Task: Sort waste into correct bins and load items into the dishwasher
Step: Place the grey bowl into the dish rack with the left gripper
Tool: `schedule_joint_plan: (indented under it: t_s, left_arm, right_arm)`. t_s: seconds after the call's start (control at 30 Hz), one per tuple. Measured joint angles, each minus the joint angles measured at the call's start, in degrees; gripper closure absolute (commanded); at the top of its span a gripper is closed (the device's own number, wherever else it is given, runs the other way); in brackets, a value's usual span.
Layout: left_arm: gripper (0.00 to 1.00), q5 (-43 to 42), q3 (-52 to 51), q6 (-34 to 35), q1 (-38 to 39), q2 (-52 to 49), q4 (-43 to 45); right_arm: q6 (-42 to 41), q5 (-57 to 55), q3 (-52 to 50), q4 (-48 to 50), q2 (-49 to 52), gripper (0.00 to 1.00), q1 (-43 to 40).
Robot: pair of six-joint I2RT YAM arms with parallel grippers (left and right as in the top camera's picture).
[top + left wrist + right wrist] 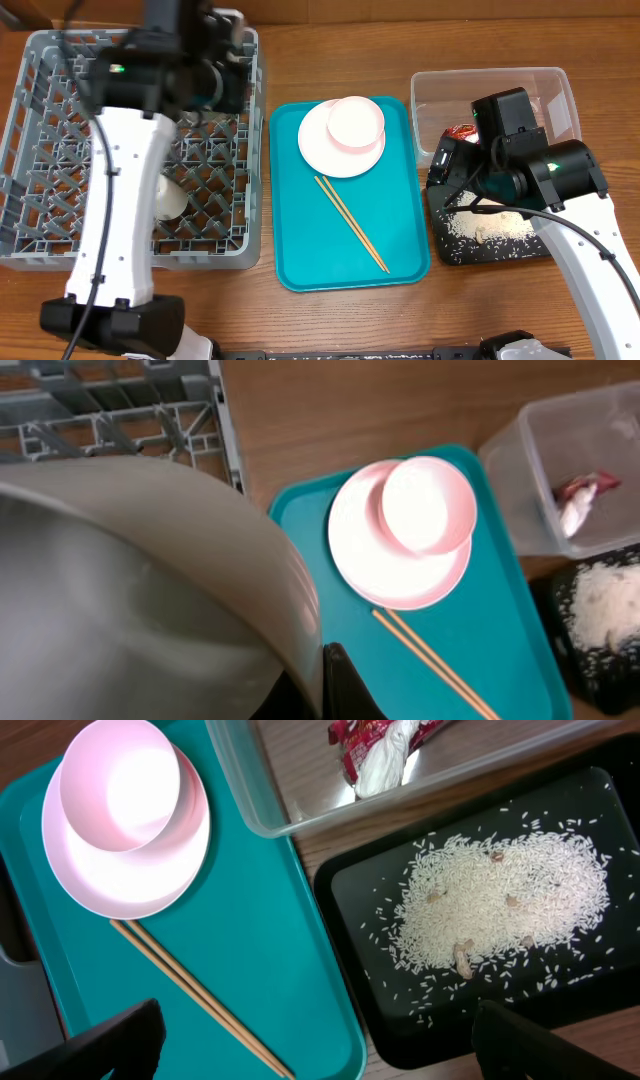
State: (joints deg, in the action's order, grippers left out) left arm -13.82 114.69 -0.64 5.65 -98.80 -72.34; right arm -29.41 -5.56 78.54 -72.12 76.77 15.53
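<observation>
Brown wooden table (330, 50), visible grain, soft even indoor light

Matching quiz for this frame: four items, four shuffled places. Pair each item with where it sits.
Items:
1. wrapper
2. rice
3. chopsticks
4. cup

Places:
A. teal tray
B. grey rack
C. clear tub
D. black tray

Pairs: 1-C, 2-D, 3-A, 4-B

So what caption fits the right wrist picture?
Rice in black tray, wrapper in clear tub, chopsticks on teal tray.
</observation>
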Motion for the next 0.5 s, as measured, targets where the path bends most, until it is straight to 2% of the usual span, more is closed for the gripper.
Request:
schedule_joint_plan:
  t_s: [0.33, 0.5]
  left_arm:
    - [0.96, -30.49, 0.07, -16.57, -16.00, -11.08, 1.05]
    - [0.96, -41.18, 0.07, -20.83, -20.65, -18.16, 4.17]
  right_arm:
    - [-0.04, -0.02, 0.00, -0.87, 0.00, 0.00, 0.00]
    - [-0.02, 0.00, 0.00, -1.16, 0.00, 0.00, -0.02]
